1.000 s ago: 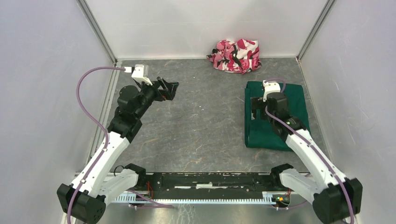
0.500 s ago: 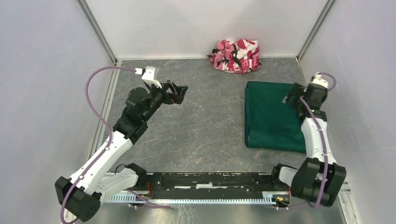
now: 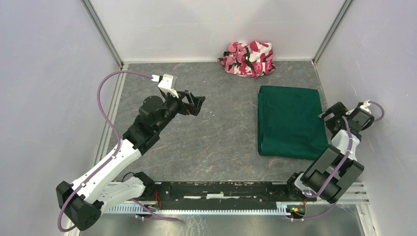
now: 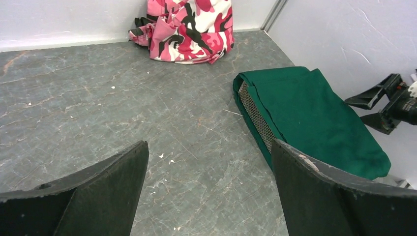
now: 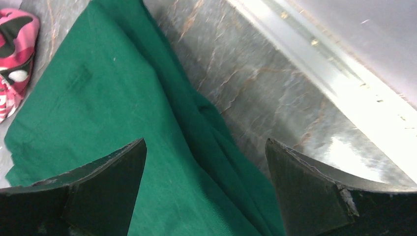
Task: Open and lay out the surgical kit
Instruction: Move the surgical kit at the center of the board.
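Observation:
The surgical kit lies as a folded dark green cloth bundle (image 3: 290, 120) at the right of the table. In the left wrist view the green wrap (image 4: 314, 118) gapes at its near side, where a strip of silver wire mesh from the tray (image 4: 255, 115) shows. The instruments are hidden. My right gripper (image 3: 330, 118) is open just off the bundle's right edge, and in its own view the jaws (image 5: 205, 140) straddle the cloth's folded edge (image 5: 98, 123) without touching it. My left gripper (image 3: 199, 104) is open above bare table left of centre, facing the bundle, empty (image 4: 209, 143).
A pink, white and black camouflage cloth bundle (image 3: 248, 58) sits against the back wall. White walls close in the table on three sides. A metal rail (image 5: 314, 73) runs along the right wall close to my right gripper.
My right arm has swung from over the green bundle out to its right edge near the wall. My left arm has moved right, toward the table's middle. Both grippers stayed open.

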{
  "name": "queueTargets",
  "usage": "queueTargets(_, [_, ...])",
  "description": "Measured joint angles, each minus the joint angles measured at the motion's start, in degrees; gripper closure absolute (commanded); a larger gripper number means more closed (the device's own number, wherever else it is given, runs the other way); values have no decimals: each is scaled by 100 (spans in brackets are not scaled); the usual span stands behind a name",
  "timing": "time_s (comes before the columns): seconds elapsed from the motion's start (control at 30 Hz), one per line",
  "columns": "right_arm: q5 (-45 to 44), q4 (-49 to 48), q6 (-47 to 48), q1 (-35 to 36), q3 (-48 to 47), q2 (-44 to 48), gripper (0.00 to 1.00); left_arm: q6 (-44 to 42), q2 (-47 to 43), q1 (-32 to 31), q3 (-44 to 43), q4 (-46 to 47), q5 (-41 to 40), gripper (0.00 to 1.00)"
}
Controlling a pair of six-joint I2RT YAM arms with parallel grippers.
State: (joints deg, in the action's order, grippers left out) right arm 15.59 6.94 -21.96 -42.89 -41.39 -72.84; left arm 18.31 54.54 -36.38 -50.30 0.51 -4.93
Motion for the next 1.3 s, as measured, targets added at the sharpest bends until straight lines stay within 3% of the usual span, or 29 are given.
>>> queueTargets(0.2, [498,-234,-116,9,278,-195,2,-2,9,-92,0,-7,-9,0])
queueTargets(0.53, [573,-590,-20,9,487,-605,4,-107,33,-101,0,-15,-7,0])
queueTargets(0.83, [682,-1104,-229,332,1084,-420,6,-177,140,-101,0,-39,-11,0])
queueTargets(1.17, [568,-1598,-1196,1838,1856,407,4,-227,210,-101,-50,-90,-79,0])
queueTargets(1.3, [98,-1860,-2048,3106,2319,855,3,-293,219,-101,-68,-120,-109,0])
